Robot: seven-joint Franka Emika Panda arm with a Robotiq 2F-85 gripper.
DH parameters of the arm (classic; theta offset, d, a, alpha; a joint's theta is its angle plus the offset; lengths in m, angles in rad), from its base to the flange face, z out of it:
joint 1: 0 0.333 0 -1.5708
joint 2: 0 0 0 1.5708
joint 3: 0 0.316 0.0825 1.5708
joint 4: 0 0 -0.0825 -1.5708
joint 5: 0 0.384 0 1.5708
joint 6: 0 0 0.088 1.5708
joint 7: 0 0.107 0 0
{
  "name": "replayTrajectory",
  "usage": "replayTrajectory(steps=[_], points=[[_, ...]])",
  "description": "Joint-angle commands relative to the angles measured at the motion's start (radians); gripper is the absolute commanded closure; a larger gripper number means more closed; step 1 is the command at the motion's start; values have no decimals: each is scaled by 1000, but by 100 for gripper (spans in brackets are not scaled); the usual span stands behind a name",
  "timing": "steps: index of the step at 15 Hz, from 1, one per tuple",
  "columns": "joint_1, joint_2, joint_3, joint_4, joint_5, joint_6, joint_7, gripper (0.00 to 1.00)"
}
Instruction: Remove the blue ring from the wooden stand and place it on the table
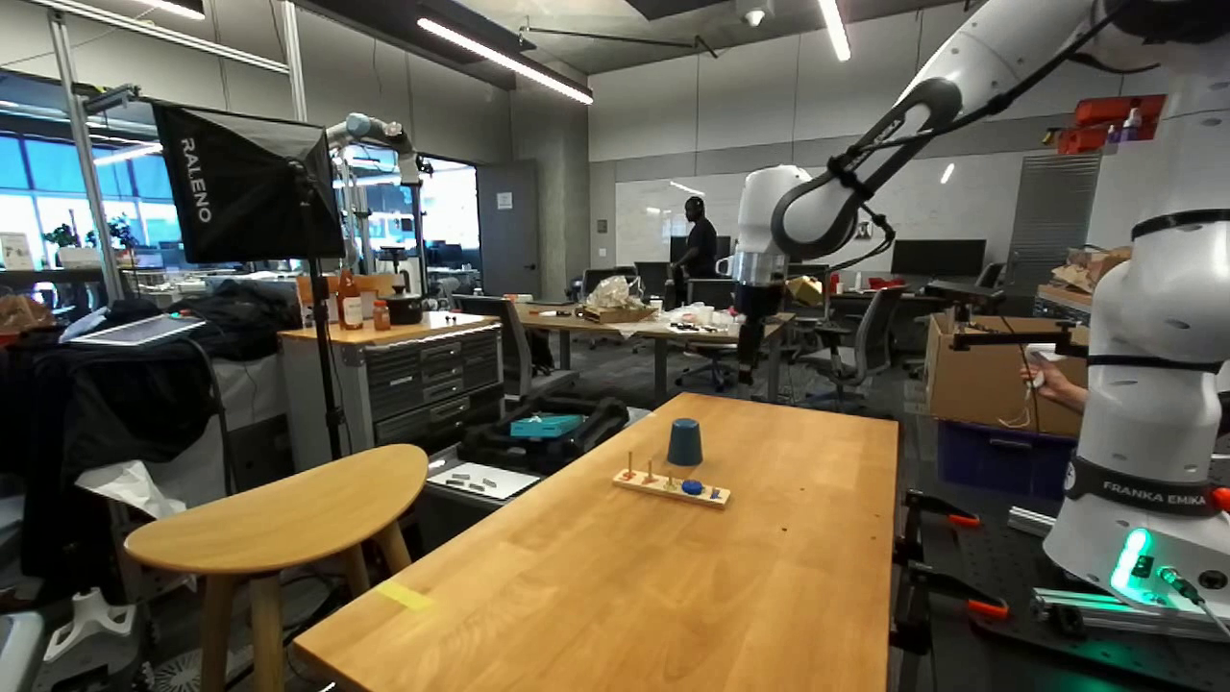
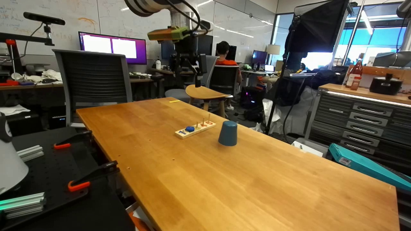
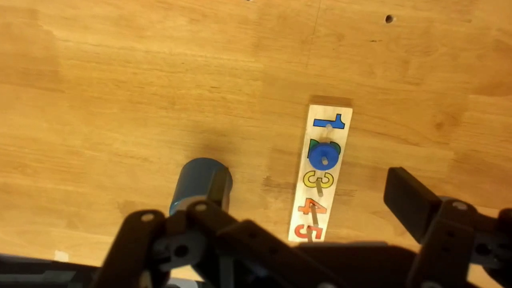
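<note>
Ring point(image 3: 319, 152), dark blue and not yet lifted, sits threaded on the no. 2 peg point(image 3: 325, 161) of the wooden number stand point(image 3: 328, 191), which lies on the long table point(image 3: 120, 112). Gripper point(image 3: 310, 188) hangs well above w/ its fingers point(image 3: 411, 203) apart and nothing held, so to my eye it's prob. the approach, pre-grasp. Next it'd need to line up over the ring, come straight down, pinch it, lift vert. past the peg tip (mind the upturned blue cup point(image 2: 228, 133) nearby), then set it on the table.
</note>
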Motion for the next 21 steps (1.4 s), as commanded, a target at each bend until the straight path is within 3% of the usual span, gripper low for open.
replayTrajectory(steps=[1, 8, 21], points=[[0, 209, 19, 144, -8, 18, 70, 0], [0, 468, 36, 366, 26, -10, 70, 0], [41, 565, 86, 314, 13, 59, 97, 0]])
